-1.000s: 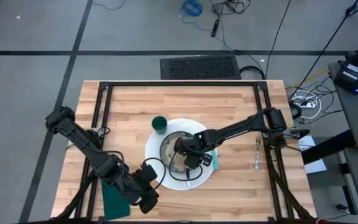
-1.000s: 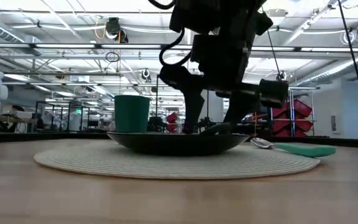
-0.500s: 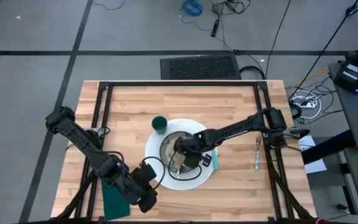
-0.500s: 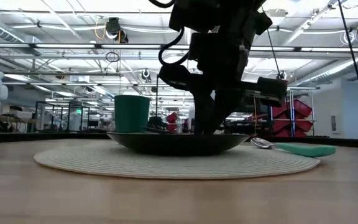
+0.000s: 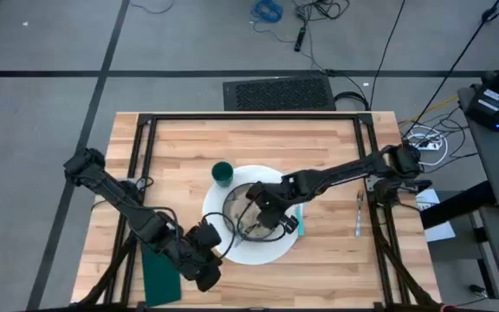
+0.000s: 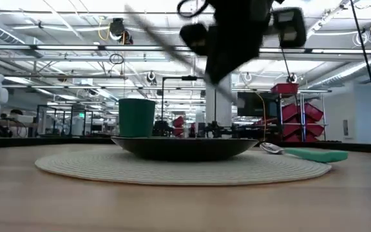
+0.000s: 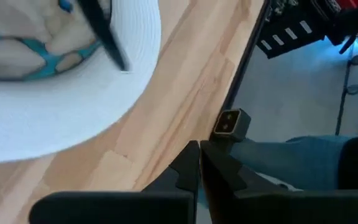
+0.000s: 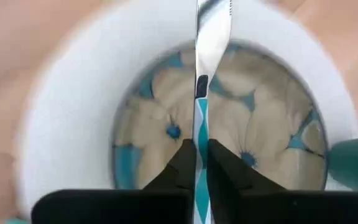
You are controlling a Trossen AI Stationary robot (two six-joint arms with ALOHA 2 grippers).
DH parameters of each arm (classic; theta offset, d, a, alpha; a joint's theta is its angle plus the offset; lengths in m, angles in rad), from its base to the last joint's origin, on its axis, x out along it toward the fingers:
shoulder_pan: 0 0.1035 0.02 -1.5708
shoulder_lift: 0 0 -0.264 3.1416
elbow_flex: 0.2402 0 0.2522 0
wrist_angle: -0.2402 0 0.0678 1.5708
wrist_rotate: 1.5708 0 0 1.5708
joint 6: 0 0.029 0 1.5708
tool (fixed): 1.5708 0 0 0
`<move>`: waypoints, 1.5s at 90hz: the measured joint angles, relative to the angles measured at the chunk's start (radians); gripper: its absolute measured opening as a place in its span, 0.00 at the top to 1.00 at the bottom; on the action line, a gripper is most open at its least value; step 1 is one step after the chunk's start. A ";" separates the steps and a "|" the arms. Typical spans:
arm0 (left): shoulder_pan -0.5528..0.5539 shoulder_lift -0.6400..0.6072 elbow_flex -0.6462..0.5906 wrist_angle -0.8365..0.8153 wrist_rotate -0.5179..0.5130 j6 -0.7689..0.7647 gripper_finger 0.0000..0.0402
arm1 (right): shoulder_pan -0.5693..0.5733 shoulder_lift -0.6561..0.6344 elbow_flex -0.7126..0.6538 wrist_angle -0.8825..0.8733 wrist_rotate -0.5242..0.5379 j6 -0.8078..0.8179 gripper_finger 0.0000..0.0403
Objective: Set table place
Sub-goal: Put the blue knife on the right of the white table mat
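Most of the place setting already lies on the table [image 5: 180, 143]: a round white placemat [image 5: 219, 251] sits near the middle of the butcher-block top, with a floral-patterned bowl [image 8: 222, 134] on it, a green cup [image 5: 222, 173] just beside the mat's far-left edge, and a teal napkin [image 6: 314, 154] touching the mat's right side. One utensil, seemingly a spoon or fork [image 5: 359, 214], lies on the bare wood well to the right of the mat, near the table frame. A dark green cloth [image 5: 158, 277] hangs at the near-left edge of the table.

The right gripper [image 5: 262, 212] hovers over the bowl, its fingers [image 8: 182, 168] pinched tight on the teal-patterned handle of a table knife [image 8: 211, 31], the blade pointing out over the bowl. In the low view the knife shows as a tilted, blurred streak above the bowl, clear of it. The left gripper [image 7: 197, 171] waits low at the near edge of the table, just left of the mat, fingers pressed together with nothing between them.

Judging from this, what is left is to lay the knife beside the bowl, probably by the napkin, and perhaps to bring the stray utensil in beside the mat; the cup, bowl and napkin look settled
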 joint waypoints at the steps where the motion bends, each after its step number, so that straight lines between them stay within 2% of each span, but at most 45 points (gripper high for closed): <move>1: 0.002 0.000 0.000 0.000 0.000 0.007 1.00 | -0.002 -0.008 0.000 -0.006 -0.011 0.017 1.00; 18: 0.023 0.000 0.000 0.049 -0.006 0.101 1.00 | -0.059 -0.103 0.000 -0.172 -0.187 0.333 1.00; 32: 0.022 0.000 0.000 0.132 -0.031 0.216 1.00 | -0.070 -0.162 -0.028 -0.288 -0.199 0.457 1.00; 40: 0.022 0.000 0.000 0.148 -0.060 0.286 1.00 | -0.072 -0.221 -0.080 -0.262 -0.297 0.484 1.00; 47: 0.023 -0.005 0.000 0.152 -0.103 0.351 1.00 | -0.076 -0.286 -0.144 -0.167 -0.384 0.546 1.00; 60: 0.030 -0.050 0.000 0.153 -0.215 0.477 1.00 | -0.083 -0.423 -0.259 0.071 -0.483 0.713 1.00; 72: 0.070 -0.090 0.001 0.168 -0.304 0.610 1.00 | -0.082 -0.541 -0.350 0.376 -0.509 0.867 1.00; 80: 0.118 -0.101 0.001 0.239 -0.316 0.710 1.00 | -0.082 -0.602 -0.408 0.611 -0.511 0.949 1.00; 85: 0.156 -0.101 0.001 0.321 -0.265 0.791 1.00 | -0.082 -0.626 -0.439 0.775 -0.510 0.992 1.00; 95: 0.240 -0.099 0.001 0.515 -0.064 0.958 1.00 | -0.082 -0.639 -0.474 1.109 -0.510 1.085 1.00; 105: 0.333 -0.092 0.002 0.606 0.067 1.060 1.00 | -0.080 -0.628 -0.475 1.313 -0.510 1.103 1.00; 114: 0.422 -0.083 0.002 0.669 0.183 1.073 1.00 | -0.080 -0.621 -0.475 1.390 -0.510 1.105 1.00; 124: 0.503 -0.077 0.002 0.764 0.216 1.049 1.00 | -0.080 -0.621 -0.475 1.400 -0.510 1.104 1.00; 135: 0.560 -0.074 0.002 0.874 0.311 1.008 1.00 | -0.080 -0.621 -0.476 1.414 -0.512 1.105 1.00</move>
